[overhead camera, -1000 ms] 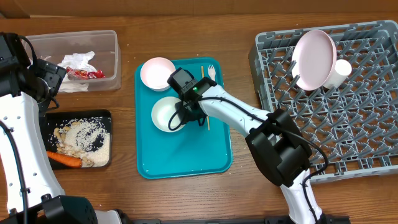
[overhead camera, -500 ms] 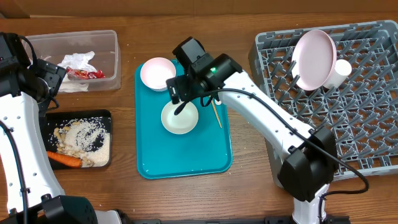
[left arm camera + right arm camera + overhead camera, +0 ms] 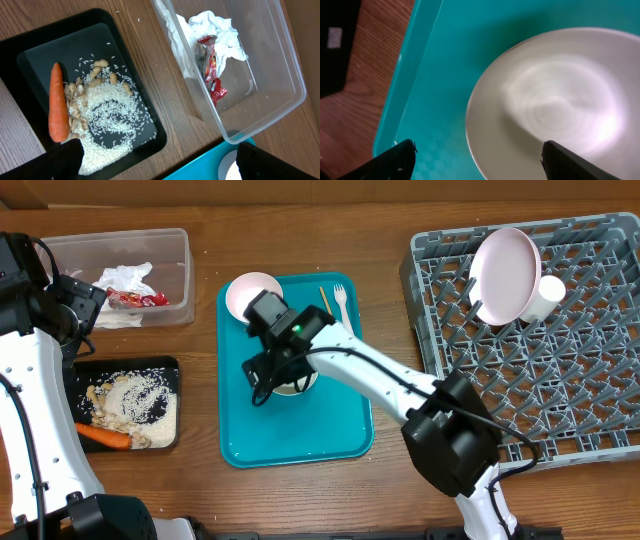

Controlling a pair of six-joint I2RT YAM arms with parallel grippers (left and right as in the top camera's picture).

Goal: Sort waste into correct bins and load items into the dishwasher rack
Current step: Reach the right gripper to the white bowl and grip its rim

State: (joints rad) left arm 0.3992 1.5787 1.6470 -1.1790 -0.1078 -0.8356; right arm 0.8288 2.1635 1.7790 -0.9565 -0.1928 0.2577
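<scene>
My right gripper (image 3: pixel 263 383) (image 3: pixel 480 161) is open, low over the teal tray (image 3: pixel 300 435), with its fingers on either side of the left rim of a white bowl (image 3: pixel 298 386) (image 3: pixel 555 100). A second white bowl (image 3: pixel 250 293) sits at the tray's top left; its rim shows in the left wrist view (image 3: pixel 226 167). The white fork (image 3: pixel 341 297) and thin stick (image 3: pixel 323 294) lie at the tray's top. The plate (image 3: pixel 505 272) and cup (image 3: pixel 546 296) stand in the grey rack (image 3: pixel 560 380). My left gripper (image 3: pixel 80 315) (image 3: pixel 155 161) is open and empty above the bins.
The clear tub (image 3: pixel 170 250) (image 3: pixel 280 75) holds napkins (image 3: pixel 215 25) and a red wrapper (image 3: pixel 212 65). The black tray (image 3: pixel 170 370) (image 3: pixel 35 60) holds rice (image 3: pixel 110 130), nuts and a carrot (image 3: pixel 58 102). Bare wood lies between tray and rack.
My right gripper has risen and swung left to the near bowl's left rim. The bowl has slid a little to the right. The left arm has not moved.
</scene>
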